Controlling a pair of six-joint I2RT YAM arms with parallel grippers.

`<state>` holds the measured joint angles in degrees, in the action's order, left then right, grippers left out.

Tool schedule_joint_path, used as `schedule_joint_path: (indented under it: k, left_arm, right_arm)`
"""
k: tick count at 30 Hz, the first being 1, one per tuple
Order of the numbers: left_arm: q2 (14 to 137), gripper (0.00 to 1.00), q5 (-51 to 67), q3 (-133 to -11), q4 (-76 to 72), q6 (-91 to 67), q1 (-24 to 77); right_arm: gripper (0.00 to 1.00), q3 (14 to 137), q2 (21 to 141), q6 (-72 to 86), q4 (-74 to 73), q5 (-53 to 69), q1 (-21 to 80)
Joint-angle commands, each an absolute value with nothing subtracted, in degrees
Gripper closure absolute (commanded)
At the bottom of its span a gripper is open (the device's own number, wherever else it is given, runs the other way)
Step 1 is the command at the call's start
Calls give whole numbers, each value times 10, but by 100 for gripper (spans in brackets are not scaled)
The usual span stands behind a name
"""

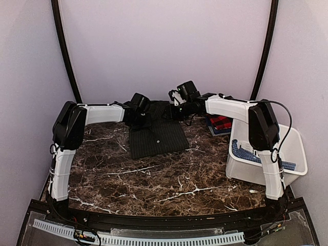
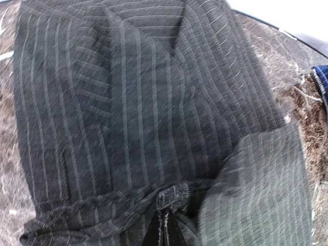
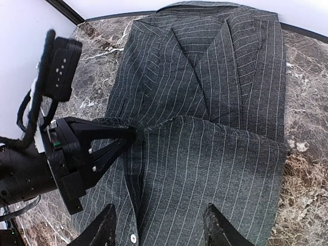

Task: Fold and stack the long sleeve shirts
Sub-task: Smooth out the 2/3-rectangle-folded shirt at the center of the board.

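Note:
The dark charcoal pinstriped shirt (image 1: 156,138) lies partly folded at the back middle of the marble table. It fills the left wrist view (image 2: 128,102) and the right wrist view (image 3: 215,154). My left gripper (image 1: 145,119) is shut on a bunched edge of this shirt (image 2: 171,197), and it also shows in the right wrist view (image 3: 125,137), pinching the cloth. My right gripper (image 1: 178,109) is open and empty just above the shirt (image 3: 160,220), near a white button (image 3: 133,239). The red-and-black plaid shirt (image 1: 220,123) lies at the back right, beside the bin.
A white plastic bin (image 1: 296,154) stands at the right edge with a blue patterned cloth (image 1: 245,151) in it. Dark marble table (image 1: 154,179) stretches towards the near edge. Pale walls close in on the back and both sides.

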<state>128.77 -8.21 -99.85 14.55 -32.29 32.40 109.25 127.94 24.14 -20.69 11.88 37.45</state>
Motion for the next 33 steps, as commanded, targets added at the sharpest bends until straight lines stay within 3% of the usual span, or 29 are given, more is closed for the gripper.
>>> schedule_joint_path:
  k: [1, 15, 21, 33]
  left_arm:
    - [1210, 100, -101, -949, 111, -342, 326]
    - [1199, 100, -4, -888, -34, -333, 327]
    - [1246, 78, 65, -909, -70, -326, 327]
    - [1260, 57, 121, -937, -100, -334, 302]
  right_arm:
    - [45, 1087, 1287, 231, -206, 111, 379]
    - [45, 1070, 1265, 229, -206, 86, 379]
    - [45, 1057, 1249, 228, -208, 75, 379]
    - [45, 1019, 1209, 220, -216, 61, 378]
